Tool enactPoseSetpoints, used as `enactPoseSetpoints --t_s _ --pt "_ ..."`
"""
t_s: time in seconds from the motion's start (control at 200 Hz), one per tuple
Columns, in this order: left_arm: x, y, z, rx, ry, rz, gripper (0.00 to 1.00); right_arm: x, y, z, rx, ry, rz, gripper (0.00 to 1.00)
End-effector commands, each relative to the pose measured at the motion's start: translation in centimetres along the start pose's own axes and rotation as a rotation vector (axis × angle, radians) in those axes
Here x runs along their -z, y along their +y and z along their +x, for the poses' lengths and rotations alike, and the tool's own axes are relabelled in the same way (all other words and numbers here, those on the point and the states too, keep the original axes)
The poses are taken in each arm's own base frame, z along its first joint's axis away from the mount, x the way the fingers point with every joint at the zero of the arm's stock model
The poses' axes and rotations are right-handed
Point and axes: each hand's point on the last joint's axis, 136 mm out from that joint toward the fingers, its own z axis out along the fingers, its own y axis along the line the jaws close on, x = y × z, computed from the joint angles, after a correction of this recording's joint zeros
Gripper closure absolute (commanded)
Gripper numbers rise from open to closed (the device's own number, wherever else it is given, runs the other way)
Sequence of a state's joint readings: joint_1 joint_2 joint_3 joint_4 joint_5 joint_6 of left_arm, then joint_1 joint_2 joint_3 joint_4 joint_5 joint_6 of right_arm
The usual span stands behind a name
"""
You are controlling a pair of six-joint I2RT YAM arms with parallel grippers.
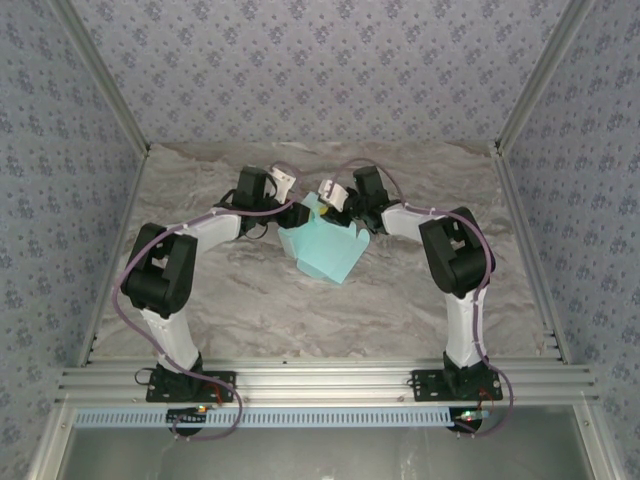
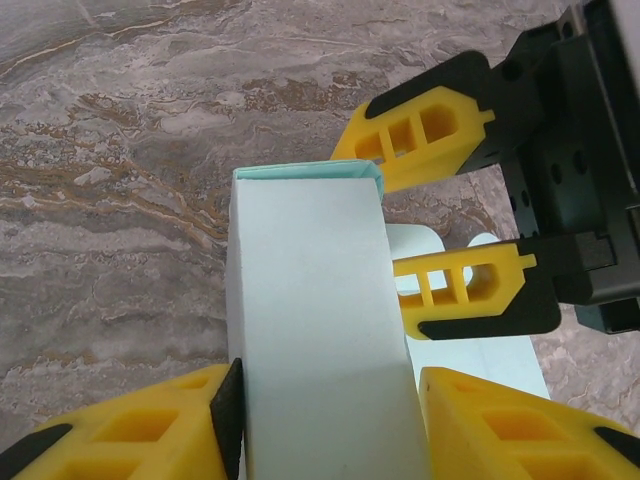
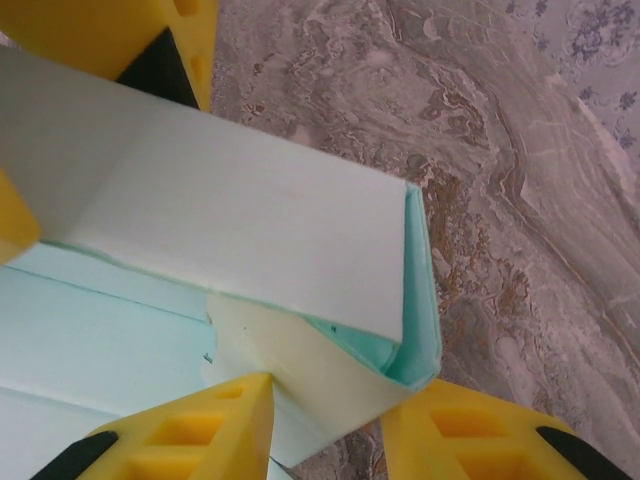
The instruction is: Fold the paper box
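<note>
The paper box (image 1: 325, 250), light cyan card partly folded up, is held above the middle of the table between both arms. My left gripper (image 1: 296, 214) is closing on one upright folded panel (image 2: 310, 300): the black pad presses its left face and the other finger meets its right face, so the gripper (image 2: 328, 395) straddles it. My right gripper (image 1: 338, 210) comes in from the right and is part open at a folded corner flap (image 3: 300, 360) of the same box (image 3: 230, 220). The right gripper's yellow fingers (image 2: 425, 130) show beside the panel.
The marble-patterned table (image 1: 200, 290) lies bare around the box. Patterned walls (image 1: 70, 150) close in the left, right and back. Aluminium rails (image 1: 320, 380) run along the near edge, where both arm bases stand.
</note>
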State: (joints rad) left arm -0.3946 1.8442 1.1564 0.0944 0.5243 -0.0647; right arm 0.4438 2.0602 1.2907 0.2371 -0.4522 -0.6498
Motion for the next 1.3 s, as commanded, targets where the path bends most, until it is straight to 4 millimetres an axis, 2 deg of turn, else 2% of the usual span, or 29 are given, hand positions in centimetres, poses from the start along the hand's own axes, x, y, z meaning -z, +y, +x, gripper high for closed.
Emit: enactPoseSetpoints --t_s 0.0,0.125,0.41,0.725,0.819,0.829,0.879,1.049,1.179,1.294 --pt "-0.7 -0.5 1.1 0.017 0.033 0.044 0.51 -0.7 0.2 -0.1 -0.034 -0.035 0.007 0.65" --pt "-0.6 -0.9 0.9 0.007 0.029 0.068 0.54 -1.0 -0.4 -0.2 -0.053 -0.040 0.018 0.65" --pt "-0.4 -1.8 0.7 0.010 0.015 0.126 0.55 -1.9 0.5 -1.6 -0.067 -0.040 0.055 0.66" --pt "0.1 -2.3 0.5 0.040 0.003 0.151 0.55 -2.0 1.0 -0.9 -0.022 0.011 0.161 0.81" --pt "0.5 -2.4 0.2 0.068 -0.003 0.157 0.52 -1.5 0.2 -1.2 -0.008 0.008 0.235 0.86" --pt "0.5 -2.5 0.2 0.070 -0.005 0.157 0.51 -1.5 0.7 -0.2 -0.016 0.028 0.229 0.86" --pt "1.0 -2.7 -0.2 0.087 -0.028 0.161 0.48 -1.3 0.8 0.3 -0.025 0.032 0.243 0.87" --pt "3.5 -3.0 -2.7 0.130 -0.117 0.159 0.35 -0.4 1.4 0.0 -0.014 0.009 0.261 0.89" --pt "6.4 -3.6 -5.1 0.149 -0.185 0.160 0.30 0.8 2.4 -0.8 -0.065 -0.012 0.259 0.89" --pt "8.9 -3.6 -6.1 0.119 -0.225 0.125 0.28 2.0 3.3 -1.2 -0.163 -0.030 0.258 0.89"
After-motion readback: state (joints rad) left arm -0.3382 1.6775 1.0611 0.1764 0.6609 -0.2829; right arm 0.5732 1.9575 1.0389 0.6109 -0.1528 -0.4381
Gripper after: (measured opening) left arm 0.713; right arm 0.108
